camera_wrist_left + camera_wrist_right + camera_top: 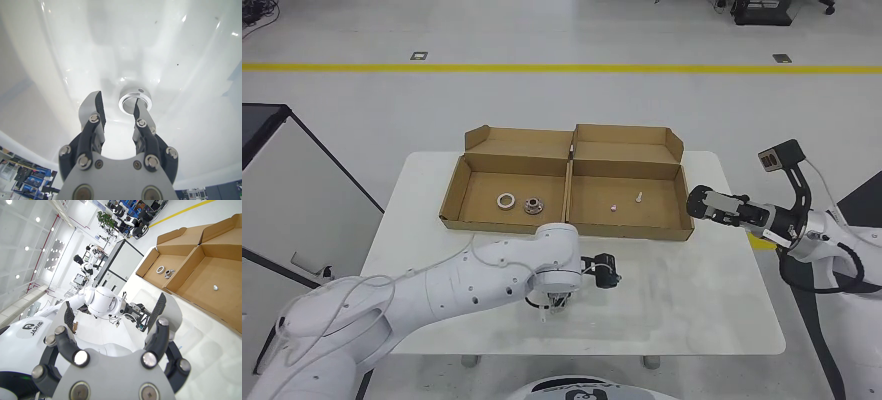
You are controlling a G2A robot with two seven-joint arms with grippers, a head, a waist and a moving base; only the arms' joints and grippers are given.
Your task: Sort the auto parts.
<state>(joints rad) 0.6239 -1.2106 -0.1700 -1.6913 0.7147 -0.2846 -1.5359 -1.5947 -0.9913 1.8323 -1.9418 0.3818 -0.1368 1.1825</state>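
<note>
My open left end effector (117,97) has one finger in the ring (130,93) at the table's (692,300) 6 o'clock; squeezing might flick it away.

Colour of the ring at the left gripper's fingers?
The ring is shiny silver metal; clearest in the left wrist view.

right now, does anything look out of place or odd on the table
One metal ring lies on the table, outside the cardboard boxes holding the other parts. The left fingers stand open astride its wall, one inside the hole. Nothing looks damaged.
</note>
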